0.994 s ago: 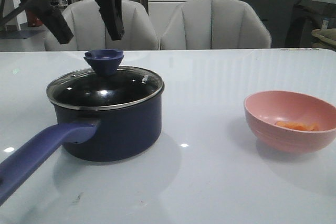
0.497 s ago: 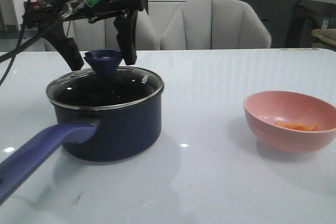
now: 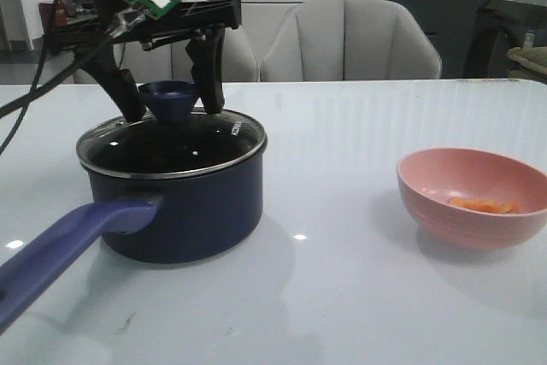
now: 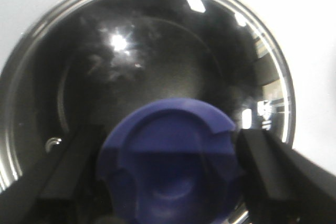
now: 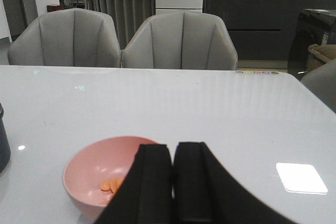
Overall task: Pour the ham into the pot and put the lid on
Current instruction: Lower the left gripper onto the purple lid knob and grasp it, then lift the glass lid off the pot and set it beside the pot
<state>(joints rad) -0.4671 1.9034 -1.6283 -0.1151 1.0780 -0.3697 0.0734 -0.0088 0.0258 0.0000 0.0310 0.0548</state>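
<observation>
A big white glossy tabletop (image 3: 359,297) is seen carrying everything, so that gets mentioned first. The pot (image 3: 184,211), a dark navy round saucepan, is parked toward the tabletop's left edge, with its long purple-blue handle (image 3: 60,254) stuck out toward the front-left corner. The lid (image 3: 167,147) is seated flat on the pot's rim: dark-looking glass ringed in metal, small white lettering near its right side, and a flared purple-blue knob (image 3: 168,98) in the middle. The left gripper (image 3: 169,96) is held spread apart right at that knob, one black finger (image 3: 128,96) on each side; contact with the knob can't be made out for sure. In the left wrist view the knob (image 4: 170,166) is framed between both fingers with no clear gaps showing. A pink bowl (image 3: 473,197) is set near the right edge, well apart from the pot. The ham (image 3: 483,205), a few small orange-pink chunks, is lying at the bowl's bottom. The right gripper (image 5: 173,182) is squeezed together on nothing, hung just beside the bowl (image 5: 100,174).
</observation>
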